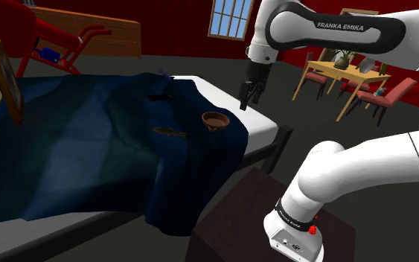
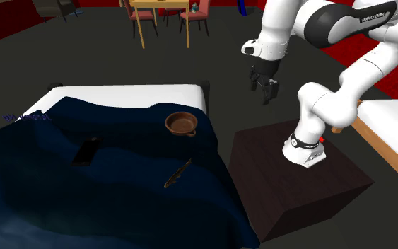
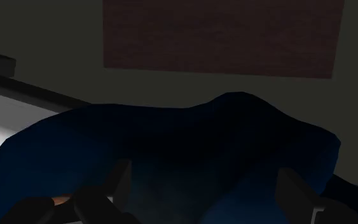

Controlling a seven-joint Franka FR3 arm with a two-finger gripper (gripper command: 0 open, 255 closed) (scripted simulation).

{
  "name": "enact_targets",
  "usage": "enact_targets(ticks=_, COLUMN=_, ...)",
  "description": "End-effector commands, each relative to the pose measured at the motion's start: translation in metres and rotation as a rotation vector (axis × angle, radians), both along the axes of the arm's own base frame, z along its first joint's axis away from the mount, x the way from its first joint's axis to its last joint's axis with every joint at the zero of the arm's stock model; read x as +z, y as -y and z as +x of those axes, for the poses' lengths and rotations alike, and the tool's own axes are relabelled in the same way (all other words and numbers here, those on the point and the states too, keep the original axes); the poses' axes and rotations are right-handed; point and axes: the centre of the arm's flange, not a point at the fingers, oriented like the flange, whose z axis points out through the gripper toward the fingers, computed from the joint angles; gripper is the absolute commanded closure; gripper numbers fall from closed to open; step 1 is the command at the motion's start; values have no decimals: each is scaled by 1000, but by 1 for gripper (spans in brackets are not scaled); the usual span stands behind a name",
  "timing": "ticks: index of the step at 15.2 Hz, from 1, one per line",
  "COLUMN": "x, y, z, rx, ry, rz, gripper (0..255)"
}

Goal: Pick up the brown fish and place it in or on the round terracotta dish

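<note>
Both exterior views show fish (image 1: pixel 170 132), dish (image 1: pixel 215 121).

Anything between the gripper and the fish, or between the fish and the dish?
Nothing visible blocks either path. The gripper hangs open, high beside the bed; the dish lies low on the blanket near the fish, with bare blanket between them.

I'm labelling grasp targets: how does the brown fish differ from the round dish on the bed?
Shape: the fish is long, thin and flat; the dish is round and hollow. Colour: the fish is dark brown; the dish is a lighter reddish brown. Place: the dish lies nearer the bare white sheet than the fish does. Both rest on the dark blue blanket, apart.
</note>
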Motion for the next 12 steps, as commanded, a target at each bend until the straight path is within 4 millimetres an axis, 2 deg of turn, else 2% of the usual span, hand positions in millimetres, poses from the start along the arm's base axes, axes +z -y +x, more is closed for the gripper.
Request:
enact_targets(ticks=1, x=0, y=0, z=0, rx=0, ry=0, rz=0, gripper=0)
enact_targets(ticks=12, x=-84, y=12, z=114, rx=218, ry=18, rz=29, gripper=0)
